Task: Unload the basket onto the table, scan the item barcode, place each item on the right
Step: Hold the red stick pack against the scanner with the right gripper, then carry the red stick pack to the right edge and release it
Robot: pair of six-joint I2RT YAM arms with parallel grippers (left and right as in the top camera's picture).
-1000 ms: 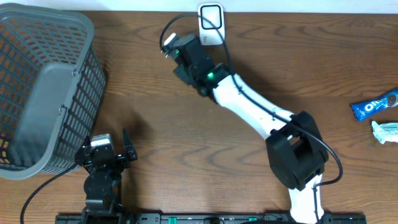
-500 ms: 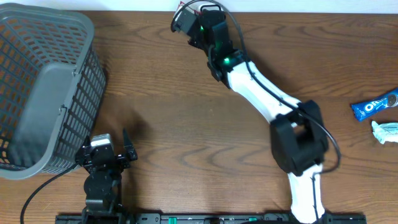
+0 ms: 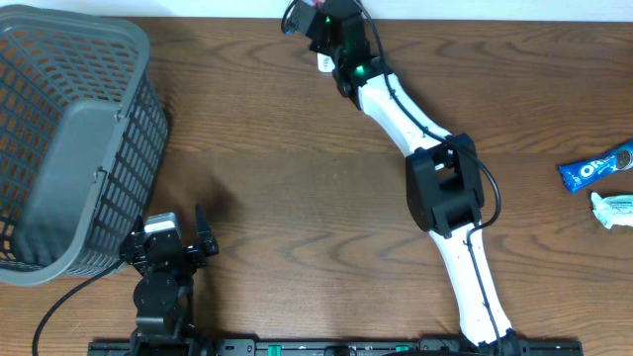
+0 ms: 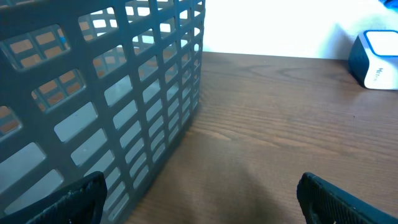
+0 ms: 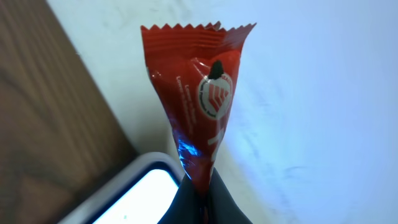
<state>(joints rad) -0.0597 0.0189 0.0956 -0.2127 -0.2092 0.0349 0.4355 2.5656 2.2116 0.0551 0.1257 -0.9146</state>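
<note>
Brown wooden table (image 3: 257, 198) against a white wall. A grey mesh basket (image 3: 148, 129) stood at the left end. The right arm (image 3: 415, 129) reached diagonally to the far edge. Its right gripper (image 5: 199, 200) was pinched tight on the lower end of a red sachet (image 5: 199, 93), held tilted well over just over the white-and-blue scanner (image 4: 376, 61) at that edge. The left gripper (image 4: 198, 205) sat near the front beside the basket, jaws spread wide and empty. A blue Oreo packet (image 3: 595, 168) and a white-green packet (image 3: 613, 210) lay close together at the right end.
</note>
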